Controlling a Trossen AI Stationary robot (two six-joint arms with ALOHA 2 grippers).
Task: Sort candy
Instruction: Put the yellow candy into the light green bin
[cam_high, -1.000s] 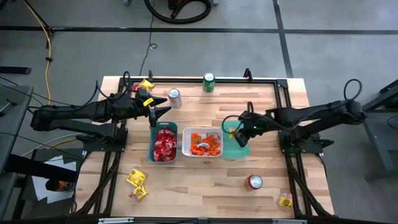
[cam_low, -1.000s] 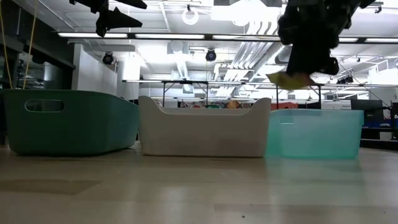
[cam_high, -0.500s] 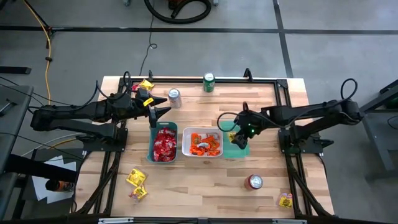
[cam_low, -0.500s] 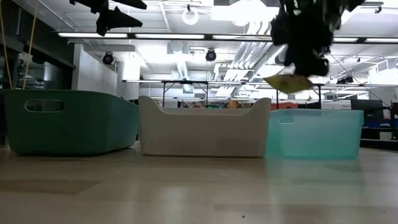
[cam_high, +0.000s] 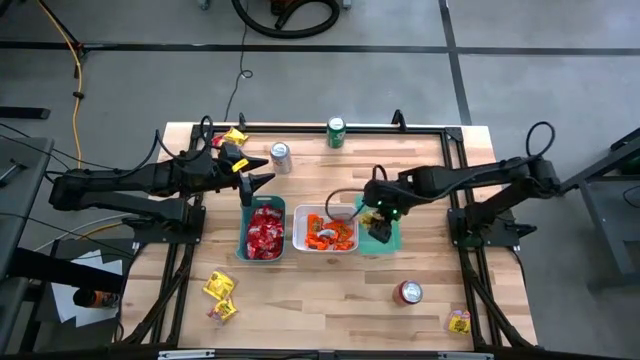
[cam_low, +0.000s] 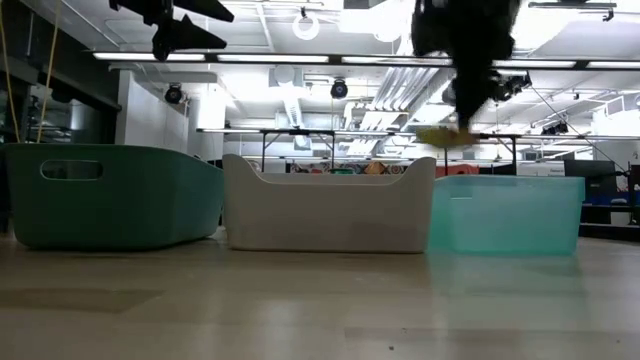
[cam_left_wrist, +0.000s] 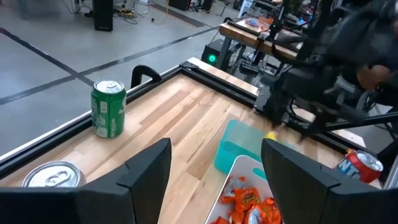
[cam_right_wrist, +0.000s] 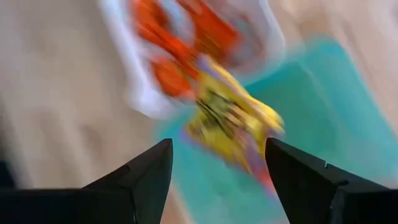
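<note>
Left edge of table: left gripper (cam_high: 258, 180), hovering above the far end of the dark green tray (cam_high: 262, 228), jaws spread wide and holding nothing; arm waiting. Far left corner: one yellow candy packet (cam_high: 236, 136) on the wood. Near left corner: a loose group of yellow packets (cam_high: 220, 295). Dark green tray: filled with red candy (cam_high: 265, 233). Far side: silver can (cam_high: 281, 156) and green can (cam_high: 336, 132), both upright, apart from the trays. Centre: white tray (cam_high: 299, 228), holding orange candy (cam_high: 330, 231). Just beside it: teal tray (cam_high: 362, 240), largely covered by the right arm. Right gripper (cam_high: 380, 224), above the teal tray close to its border with the white tray; in the right wrist view a yellow packet (cam_right_wrist: 233, 118) sits between the dark fingers (cam_right_wrist: 134, 180), which stand well apart; whether they pinch it or it hangs free cannot be told. In the low view the packet (cam_low: 447, 135) shows above the tray rims. Near right: red can (cam_high: 409, 292) upright; one yellow packet (cam_high: 459, 321) at the table's near right corner. Risk, as judged: the gripper sits near the shared wall of the white and teal trays, so a release here could send the yellow packet onto the orange candy or catch it on a rim; a crinkly wrapper may also cling to a pad. Obscured: contents of the teal tray, hidden under the right arm; packet print unreadable, the right wrist view being smeared.
</note>
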